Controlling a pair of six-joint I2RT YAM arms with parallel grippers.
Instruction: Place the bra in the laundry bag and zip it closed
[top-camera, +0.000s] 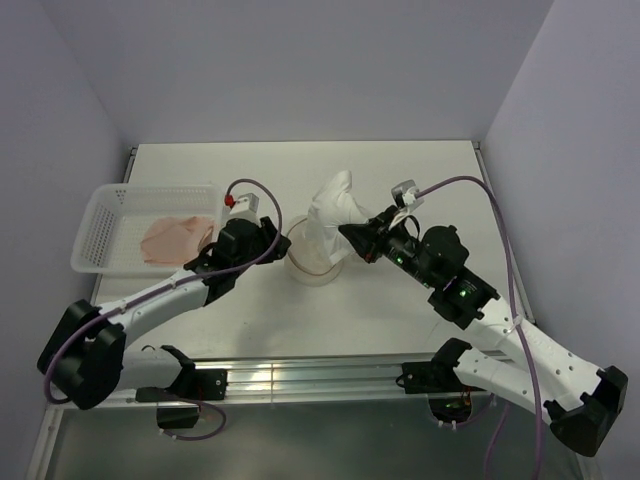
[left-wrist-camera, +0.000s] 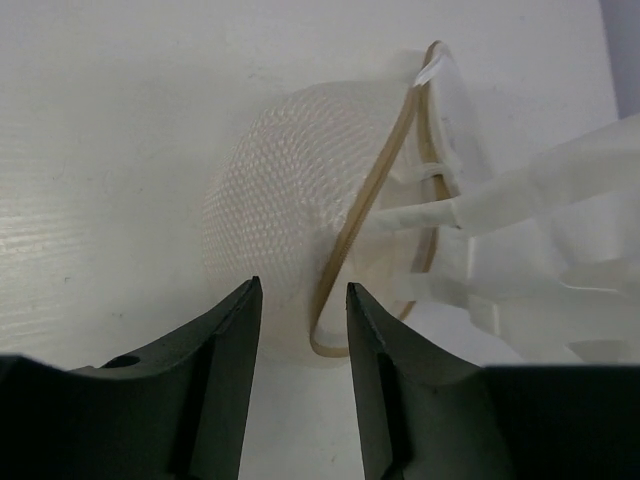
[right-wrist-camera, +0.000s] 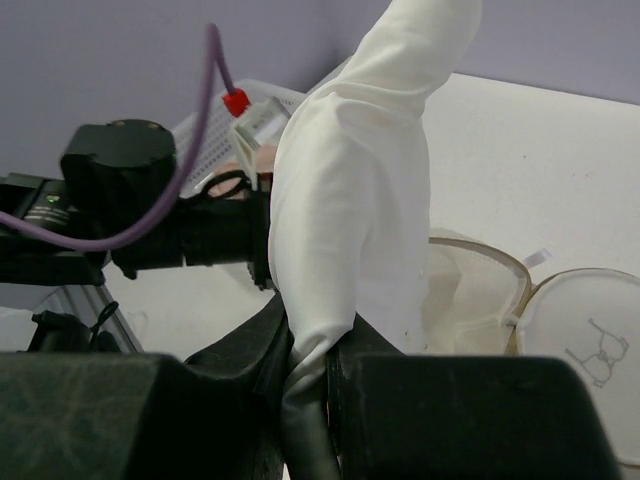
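the jaws of the left gripper (left-wrist-camera: 303, 287) stand partly apart, with the rim of the laundry bag (left-wrist-camera: 270, 190) between them; we cannot tell whether they press on it. the right gripper (right-wrist-camera: 310, 335) has its jaws pinched on the white bra (right-wrist-camera: 350, 200), which rises upright above the bag's open halves. we see the bag lying open on the table (top-camera: 400, 170), between the two grippers. a pale pink cloth (top-camera: 178, 238) lies in the white basket (top-camera: 97, 235) at the left, apart from the bag.
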